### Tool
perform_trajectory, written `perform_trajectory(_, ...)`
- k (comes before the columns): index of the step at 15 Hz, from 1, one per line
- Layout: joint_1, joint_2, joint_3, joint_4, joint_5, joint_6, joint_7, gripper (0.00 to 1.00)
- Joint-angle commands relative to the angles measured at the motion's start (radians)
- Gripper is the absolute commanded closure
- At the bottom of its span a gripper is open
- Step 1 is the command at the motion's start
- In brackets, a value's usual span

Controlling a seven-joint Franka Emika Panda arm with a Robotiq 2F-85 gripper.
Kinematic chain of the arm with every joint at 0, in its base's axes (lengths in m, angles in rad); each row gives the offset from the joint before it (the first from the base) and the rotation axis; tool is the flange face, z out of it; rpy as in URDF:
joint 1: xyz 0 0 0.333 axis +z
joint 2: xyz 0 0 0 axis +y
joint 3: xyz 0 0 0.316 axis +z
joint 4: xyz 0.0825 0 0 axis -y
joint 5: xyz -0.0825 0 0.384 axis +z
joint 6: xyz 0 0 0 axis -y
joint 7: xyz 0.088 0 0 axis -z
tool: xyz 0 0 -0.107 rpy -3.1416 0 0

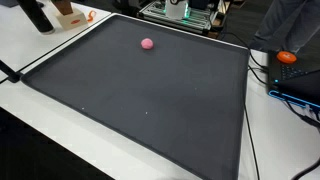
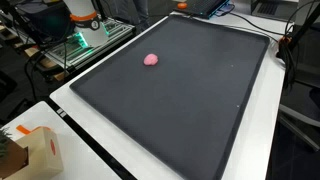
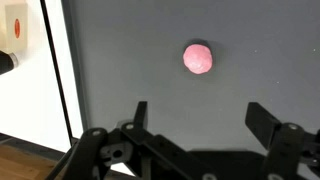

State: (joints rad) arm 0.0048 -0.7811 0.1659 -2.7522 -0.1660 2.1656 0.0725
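Observation:
A small pink ball [image 3: 198,58] lies on a large dark grey mat [image 3: 150,70]. In the wrist view it sits just beyond my gripper [image 3: 200,118], roughly centred between the jaws and clear of them. The gripper is open, and both black fingertips [image 3: 140,112] stand wide apart with only bare mat between them. In both exterior views the ball [image 1: 147,44] [image 2: 151,60] rests alone near one edge of the mat [image 1: 150,100] [image 2: 200,100]. Neither exterior view shows the gripper.
The mat covers most of a white table [image 2: 70,120]. A cardboard box [image 2: 40,152] stands at one corner. An orange object [image 1: 288,58], cables and a laptop [image 1: 300,88] lie off one side. The robot base [image 2: 85,25] stands behind the ball's end.

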Motion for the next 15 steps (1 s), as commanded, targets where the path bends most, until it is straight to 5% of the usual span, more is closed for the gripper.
perform_trajectory(1,0.013,0.003,-0.011,0.0,-0.01,-0.005,0.008,0.0)
perform_trajectory(8,0.005,0.033,-0.016,0.007,0.001,0.007,0.023,0.0)
perform_trajectory(15,-0.056,0.26,-0.142,0.077,0.148,0.142,0.113,0.0)
